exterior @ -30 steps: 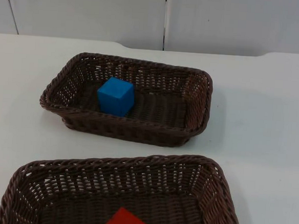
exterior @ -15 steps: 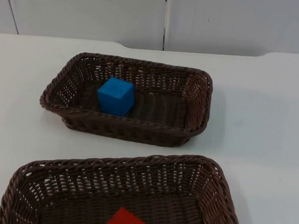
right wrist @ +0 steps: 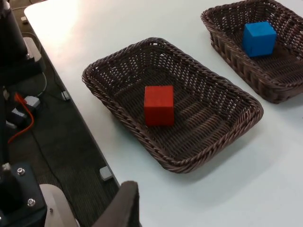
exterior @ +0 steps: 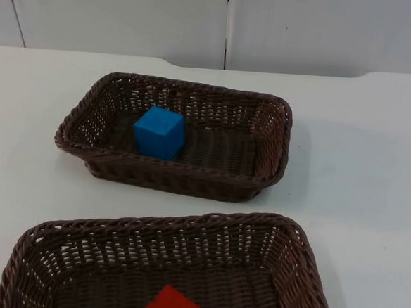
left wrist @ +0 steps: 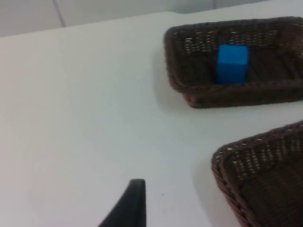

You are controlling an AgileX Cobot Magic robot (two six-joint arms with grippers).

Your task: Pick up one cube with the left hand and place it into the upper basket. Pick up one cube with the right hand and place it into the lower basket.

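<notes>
White table top (exterior: 373, 173) runs back to a grey partition wall (exterior: 130, 15). Toward the far edge sits the upper basket (exterior: 271, 141), a dark brown rectangular woven wicker tray, and a blue cube (exterior: 159, 131) rests inside it at its left half, close to the near wall. At the near edge lies the lower basket (exterior: 293, 255), a second dark brown woven wicker tray, with a red cube (exterior: 173, 307) on its floor around the middle. Both baskets stand apart. The left gripper (left wrist: 128, 205) hangs over bare table to the left of the baskets; the right gripper (right wrist: 120, 205) hangs off the table's near edge, by the lower basket. Whether either one is open or closed cannot be told.
</notes>
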